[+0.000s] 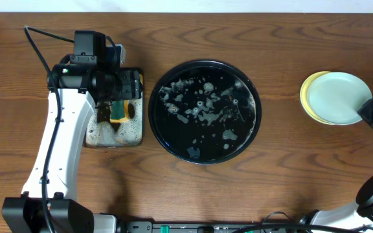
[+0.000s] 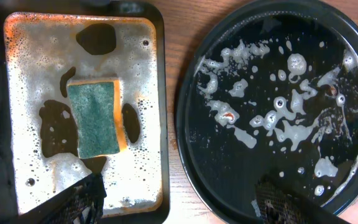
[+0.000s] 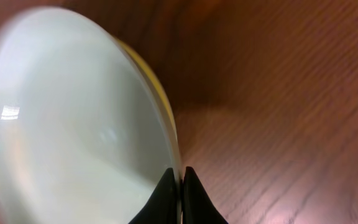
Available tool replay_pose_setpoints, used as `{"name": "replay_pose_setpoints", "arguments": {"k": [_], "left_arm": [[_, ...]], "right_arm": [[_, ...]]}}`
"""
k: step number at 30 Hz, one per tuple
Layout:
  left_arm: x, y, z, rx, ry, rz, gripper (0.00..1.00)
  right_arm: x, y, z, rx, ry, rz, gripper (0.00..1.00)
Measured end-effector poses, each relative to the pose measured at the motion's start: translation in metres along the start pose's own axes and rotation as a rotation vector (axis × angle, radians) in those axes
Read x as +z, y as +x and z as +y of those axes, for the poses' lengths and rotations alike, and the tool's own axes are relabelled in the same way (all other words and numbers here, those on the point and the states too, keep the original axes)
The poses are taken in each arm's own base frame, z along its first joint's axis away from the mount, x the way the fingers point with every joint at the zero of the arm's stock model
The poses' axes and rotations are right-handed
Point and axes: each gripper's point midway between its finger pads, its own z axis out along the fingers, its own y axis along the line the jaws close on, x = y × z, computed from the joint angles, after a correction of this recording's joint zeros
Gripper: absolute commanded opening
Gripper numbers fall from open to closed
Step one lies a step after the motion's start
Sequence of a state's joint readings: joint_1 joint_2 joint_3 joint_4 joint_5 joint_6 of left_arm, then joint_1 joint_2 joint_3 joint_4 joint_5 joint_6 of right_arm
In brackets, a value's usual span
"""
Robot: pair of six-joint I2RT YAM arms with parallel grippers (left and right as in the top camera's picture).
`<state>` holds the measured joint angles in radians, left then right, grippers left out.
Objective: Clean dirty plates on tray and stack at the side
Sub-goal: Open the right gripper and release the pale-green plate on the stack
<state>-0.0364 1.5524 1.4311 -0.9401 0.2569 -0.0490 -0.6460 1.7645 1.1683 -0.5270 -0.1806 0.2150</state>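
The round black tray (image 1: 155,129) sits mid-table with only foam and water on it. At the right side, a pale blue-green plate (image 1: 339,97) lies on top of a pale yellow plate (image 1: 307,90). My right gripper (image 1: 371,111) is at the stack's right edge. In the right wrist view the right gripper (image 3: 181,177) is shut on the rim of the pale blue-green plate (image 3: 73,124), with the yellow plate's edge (image 3: 158,93) showing beneath. My left gripper (image 1: 118,97) hangs open over the sponge tray, and the left wrist view shows this gripper (image 2: 182,202) holding nothing.
A smaller rectangular black tray (image 2: 163,93) full of suds holds a green-yellow sponge (image 2: 93,119) left of the round tray (image 2: 185,124). Bare wooden table lies between the round tray and the plate stack.
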Motion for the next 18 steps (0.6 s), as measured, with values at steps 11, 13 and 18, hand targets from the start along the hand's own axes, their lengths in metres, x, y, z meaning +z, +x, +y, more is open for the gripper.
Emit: {"name": "replay_pose_setpoints", "arguments": {"k": [11, 13, 18], "left_arm": [[0.000, 0.001, 0.000, -0.001, -0.001, 0.004, 0.79], [0.000, 0.003, 0.000, -0.002, -0.001, 0.012, 0.79], [0.000, 0.006, 0.001, -0.005, -0.003, 0.024, 0.76]], "right_arm": [[0.002, -0.003, 0.029, 0.003, -0.168, 0.001, 0.34], [0.001, 0.001, 0.033, 0.006, -0.193, 0.021, 0.34], [-0.003, 0.016, 0.047, 0.017, -0.286, 0.087, 0.39]]}}
